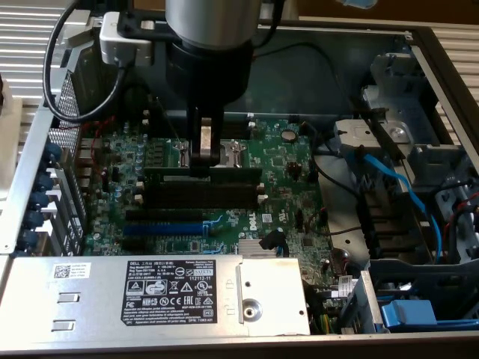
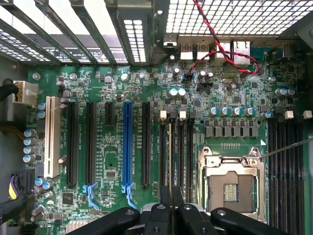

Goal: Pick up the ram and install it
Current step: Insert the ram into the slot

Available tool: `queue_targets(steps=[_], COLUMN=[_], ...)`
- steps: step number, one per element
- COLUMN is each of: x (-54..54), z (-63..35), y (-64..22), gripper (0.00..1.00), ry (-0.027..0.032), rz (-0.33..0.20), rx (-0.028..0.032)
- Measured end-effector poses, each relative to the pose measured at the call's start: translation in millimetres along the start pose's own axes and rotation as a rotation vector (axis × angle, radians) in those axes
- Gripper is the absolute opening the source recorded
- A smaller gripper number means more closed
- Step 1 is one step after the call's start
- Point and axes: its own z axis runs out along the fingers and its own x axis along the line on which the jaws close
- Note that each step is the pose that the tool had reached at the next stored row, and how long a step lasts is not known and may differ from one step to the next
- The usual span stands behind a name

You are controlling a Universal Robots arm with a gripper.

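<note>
Pinched at mid-length in the narrowly closed black, jointed metal gripper (image 1: pixel 200 166): the long, flat green circuit-board ram (image 1: pixel 233 174). Stood on edge just beside the square silver metal processor socket (image 2: pixel 230 181), along the ribbed black plastic memory slots (image 2: pixel 188 156) flanking that socket. Could not tell whether seated or merely touching. Lay farther from the socket: a glossy blue plastic expansion slot (image 2: pixel 128 144).
</note>
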Motion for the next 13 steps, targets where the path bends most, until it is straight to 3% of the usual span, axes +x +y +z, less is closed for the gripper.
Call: queue_targets(steps=[13], x=[1.5], z=[4.1], y=[0.5], gripper=[0.12], ry=[-0.0002], rz=[0.000], rx=[0.0002])
